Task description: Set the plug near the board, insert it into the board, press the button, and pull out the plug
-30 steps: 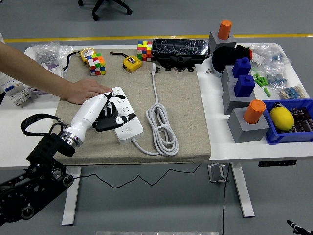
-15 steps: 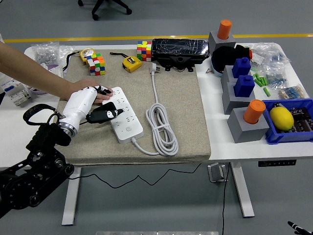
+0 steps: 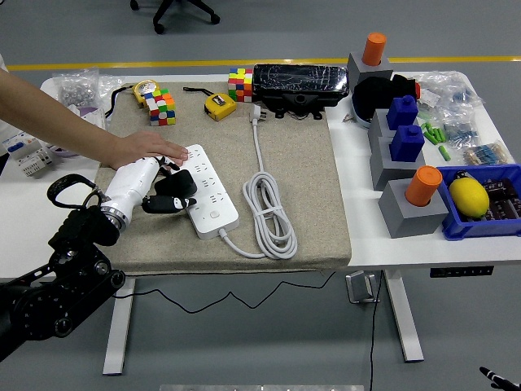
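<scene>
Black plug [image 3: 173, 189] sits w/ the left hand [image 3: 155, 189] at the left edge of the white power strip [image 3: 208, 190], about mid-length, touching or just over the strip's side; can't tell from this angle if the prongs are in a socket or clear of it. Hand's fingers are curled round the plug body, white forearm shell trailing down-left to the black arm. Right hand only just in view, fingertips at the bottom-right corner.

A person's hand [image 3: 151, 149] lies flat on the far-left end of the strip, pinning it to the grey felt mat [image 3: 301, 195]. Strip's own white cable [image 3: 267, 208] coils to the right, its plug end [image 3: 256, 114] lying loose near the mat's far edge.

Judgement: the step looks like setting the plug down near the strip. To do it well:
- keep the grip on the plug body, not its cord
- lower the plug gently beside the strip, no knocking against it, since the strip is light and will tip or slide
- rely on the person's hold-down but don't drag toward their fingers, which are close
- keep the wrist clear of the strip's switch [image 3: 213, 217] at the near end

Further out: Rubik's cubes [image 3: 160, 107], yellow tape measure [image 3: 219, 105], black wrapped box [image 3: 299, 81]; not in the way.
</scene>
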Controlling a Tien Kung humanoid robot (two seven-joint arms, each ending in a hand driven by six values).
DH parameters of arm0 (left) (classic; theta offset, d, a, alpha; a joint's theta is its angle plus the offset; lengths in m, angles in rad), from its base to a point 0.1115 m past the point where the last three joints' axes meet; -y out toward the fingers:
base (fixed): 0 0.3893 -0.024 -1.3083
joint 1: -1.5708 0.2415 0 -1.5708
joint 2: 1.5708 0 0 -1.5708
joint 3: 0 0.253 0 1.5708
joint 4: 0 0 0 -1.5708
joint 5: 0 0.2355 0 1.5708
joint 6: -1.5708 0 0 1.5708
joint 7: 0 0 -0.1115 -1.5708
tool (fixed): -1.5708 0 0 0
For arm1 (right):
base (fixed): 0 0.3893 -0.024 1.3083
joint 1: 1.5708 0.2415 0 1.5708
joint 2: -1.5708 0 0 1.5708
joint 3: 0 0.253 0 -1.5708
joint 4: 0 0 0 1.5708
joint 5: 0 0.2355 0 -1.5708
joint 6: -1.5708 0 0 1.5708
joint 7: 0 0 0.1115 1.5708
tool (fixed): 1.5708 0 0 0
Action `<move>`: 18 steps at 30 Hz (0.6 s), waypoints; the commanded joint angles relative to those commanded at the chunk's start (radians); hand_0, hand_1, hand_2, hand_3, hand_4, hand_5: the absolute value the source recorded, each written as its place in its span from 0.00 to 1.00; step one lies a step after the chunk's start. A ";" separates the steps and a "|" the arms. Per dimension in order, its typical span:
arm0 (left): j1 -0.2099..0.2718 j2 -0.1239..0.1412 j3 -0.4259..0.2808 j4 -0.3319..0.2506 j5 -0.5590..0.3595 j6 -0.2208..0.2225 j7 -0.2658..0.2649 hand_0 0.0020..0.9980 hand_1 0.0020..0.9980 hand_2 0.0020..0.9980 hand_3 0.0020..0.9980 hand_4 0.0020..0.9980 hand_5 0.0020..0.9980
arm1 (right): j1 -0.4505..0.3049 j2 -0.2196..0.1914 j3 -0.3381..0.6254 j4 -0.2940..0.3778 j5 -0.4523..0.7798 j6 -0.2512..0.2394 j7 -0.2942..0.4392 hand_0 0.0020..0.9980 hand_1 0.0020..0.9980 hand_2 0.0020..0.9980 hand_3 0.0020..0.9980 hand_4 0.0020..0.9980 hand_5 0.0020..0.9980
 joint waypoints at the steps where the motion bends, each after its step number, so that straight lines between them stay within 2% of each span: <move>1: -0.001 -0.001 0.001 0.002 -0.002 0.002 -0.001 0.36 0.34 0.39 0.51 0.67 0.17 | 0.000 0.000 0.000 0.000 0.000 0.000 0.000 0.65 0.64 0.61 0.55 0.98 0.55; 5: -0.007 -0.005 0.010 0.011 -0.010 0.007 0.002 0.36 0.34 0.39 0.51 0.67 0.17 | 0.000 -0.001 -0.003 0.000 0.001 0.000 0.000 0.65 0.64 0.61 0.55 0.98 0.55; 6: -0.007 -0.006 0.011 0.011 -0.013 0.008 0.001 0.29 0.26 0.31 0.49 0.65 0.10 | -0.001 -0.001 -0.003 0.000 0.001 0.000 0.000 0.65 0.64 0.61 0.55 0.98 0.55; 11: -0.010 -0.007 0.017 0.006 -0.012 0.030 -0.003 0.29 0.26 0.31 0.49 0.65 0.10 | -0.001 -0.001 -0.002 -0.001 0.001 0.000 0.000 0.65 0.64 0.61 0.55 0.98 0.55; 12: -0.011 -0.007 0.017 0.006 -0.013 0.031 -0.003 0.28 0.25 0.29 0.48 0.62 0.03 | -0.002 -0.001 -0.002 -0.001 0.000 0.000 0.000 0.65 0.64 0.61 0.55 0.98 0.55; 18: -0.007 -0.005 0.013 -0.001 -0.004 0.054 -0.023 0.27 0.24 0.28 0.47 0.62 0.01 | -0.002 0.000 0.001 0.000 -0.001 -0.001 0.000 0.65 0.64 0.61 0.55 0.98 0.55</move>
